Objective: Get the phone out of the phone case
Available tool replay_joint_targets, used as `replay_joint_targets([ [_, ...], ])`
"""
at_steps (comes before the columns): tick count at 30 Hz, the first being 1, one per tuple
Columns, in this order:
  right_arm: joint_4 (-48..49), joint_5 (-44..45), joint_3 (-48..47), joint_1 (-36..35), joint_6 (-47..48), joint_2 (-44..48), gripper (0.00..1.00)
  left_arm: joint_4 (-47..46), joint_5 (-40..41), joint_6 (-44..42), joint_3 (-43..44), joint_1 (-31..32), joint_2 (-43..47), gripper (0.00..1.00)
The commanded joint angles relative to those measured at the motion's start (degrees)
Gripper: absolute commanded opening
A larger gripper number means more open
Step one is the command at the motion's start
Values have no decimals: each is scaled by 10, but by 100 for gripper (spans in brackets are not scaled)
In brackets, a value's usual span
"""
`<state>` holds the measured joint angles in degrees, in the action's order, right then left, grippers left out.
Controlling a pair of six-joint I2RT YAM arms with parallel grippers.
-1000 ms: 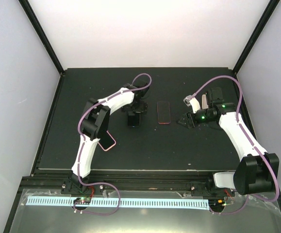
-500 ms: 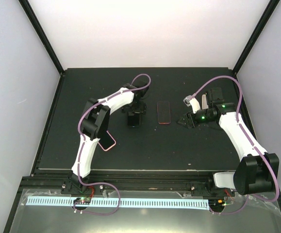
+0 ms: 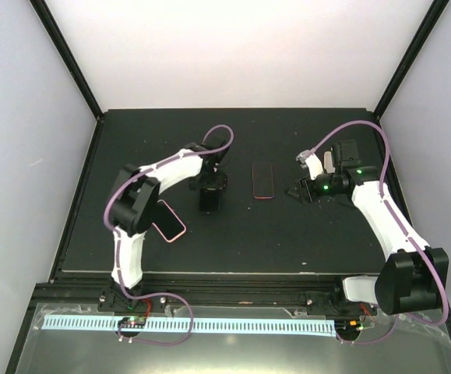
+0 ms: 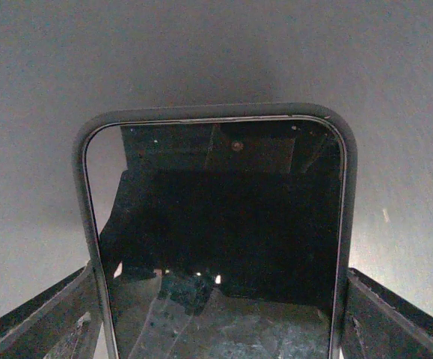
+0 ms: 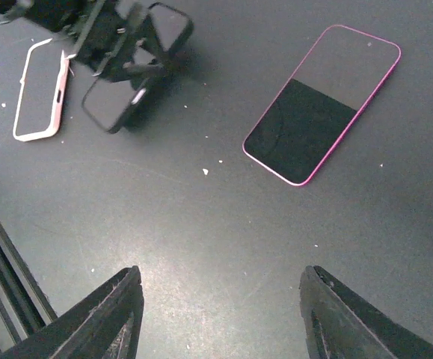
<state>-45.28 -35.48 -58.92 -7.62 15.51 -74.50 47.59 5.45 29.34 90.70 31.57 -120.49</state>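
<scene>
Black table (image 3: 287, 234) (flecked with pale specks (image 5: 205, 171)), white walls (image 3: 241, 54).

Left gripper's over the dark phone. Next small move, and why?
Likely keep moving the dark phone with the left gripper: its fingers hold both long edges, and the phone moves with them. The right gripper is open and holds nothing.

Phone (image 3: 263, 181) centre, cased phone (image 3: 212, 195) left of it, empty case (image 3: 168, 221) leftmost

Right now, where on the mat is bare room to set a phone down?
Free: on the mat, the near strip between pink case and right arm, and the far strip. Crowded: the middle row, left claw astride the dark phone, pink-edged phone, right claw.
</scene>
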Motion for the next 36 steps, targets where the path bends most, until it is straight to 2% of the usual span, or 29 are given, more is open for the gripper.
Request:
replay_joint_targets([
  [1,11,-22,-15,1,-13,15,58,-72,-13,13,-75,18,178,62],
  [6,-9,-52,-59,-8,-38,13,57,-162,-8,63,-189,66,329,59],
  [9,0,-63,-81,-20,-70,14,56,-223,-4,122,-246,95,403,58],
  [15,57,-63,-102,-60,-152,15,54,-324,69,228,-332,154,516,59],
  [22,74,-9,-119,-167,-165,12,55,-339,121,250,-334,176,534,59],
  [29,79,53,-106,-231,-169,14,56,-360,136,255,-336,184,540,58],
  [36,68,62,-124,-277,-163,-30,54,-366,162,257,-330,195,539,58],
])
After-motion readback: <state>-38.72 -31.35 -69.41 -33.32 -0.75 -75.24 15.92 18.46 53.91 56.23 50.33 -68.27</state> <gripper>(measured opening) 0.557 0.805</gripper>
